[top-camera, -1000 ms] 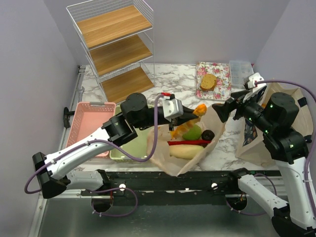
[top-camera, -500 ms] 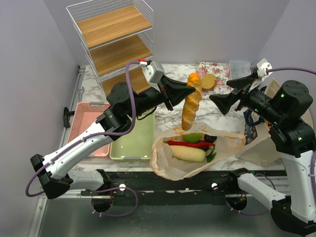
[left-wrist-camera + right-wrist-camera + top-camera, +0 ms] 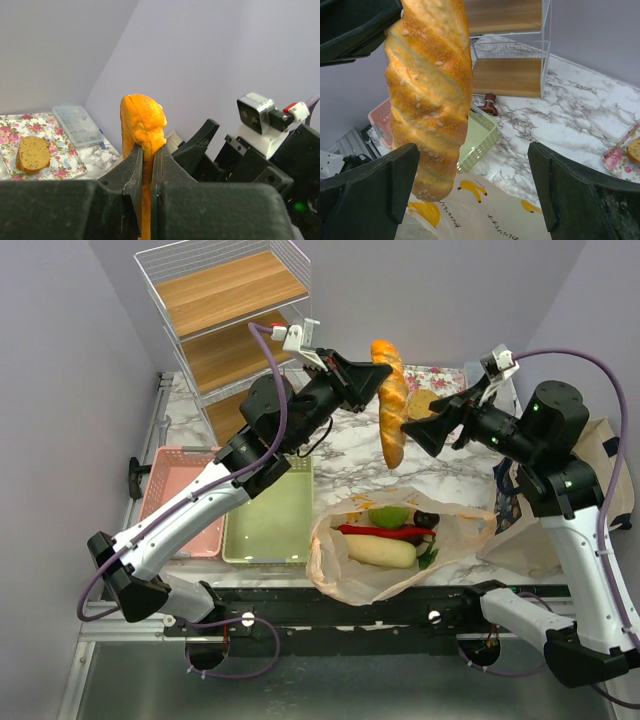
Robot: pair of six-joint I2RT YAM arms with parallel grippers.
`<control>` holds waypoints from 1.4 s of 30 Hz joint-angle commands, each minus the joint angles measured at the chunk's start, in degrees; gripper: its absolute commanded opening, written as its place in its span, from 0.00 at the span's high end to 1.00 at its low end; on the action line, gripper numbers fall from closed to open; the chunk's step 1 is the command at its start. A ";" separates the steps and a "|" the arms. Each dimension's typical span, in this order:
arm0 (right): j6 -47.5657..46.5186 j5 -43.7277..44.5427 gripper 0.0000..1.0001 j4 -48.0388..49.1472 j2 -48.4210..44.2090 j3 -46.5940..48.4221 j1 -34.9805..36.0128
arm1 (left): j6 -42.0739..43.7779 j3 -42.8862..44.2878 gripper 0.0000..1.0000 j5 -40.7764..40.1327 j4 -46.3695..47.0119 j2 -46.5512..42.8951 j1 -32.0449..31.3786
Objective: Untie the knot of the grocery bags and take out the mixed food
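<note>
The left fingers [image 3: 133, 172] are shut tight on the top end of a long golden bread roll [image 3: 391, 405]. The roll hangs straight down, high in the air above the bench [image 3: 345, 455]. The right fingers [image 3: 375, 180] are spread wide apart and hold nothing. They point at the roll from the other side and are very close to it, but it is hard to tell if they touch it. Below, one grocery bag [image 3: 335, 575] lies open on the bench, near the front edge. Inside it sit a green round vegetable [image 3: 388, 516], a long red chilli [image 3: 385, 532], a pale long radish [image 3: 380, 550] and a dark ball [image 3: 425, 519]. A green basket [image 3: 265, 525] sits just beside the bag. At the back, a brown bread slice [image 3: 32, 152] lies on a flowery tray [image 3: 65, 150].
</note>
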 commanded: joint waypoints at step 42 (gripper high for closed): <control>3.79 3.87 0.99 7.40 1.51 -3.68 -0.24 | -5.67 5.73 0.49 -1.79 -1.09 5.30 3.45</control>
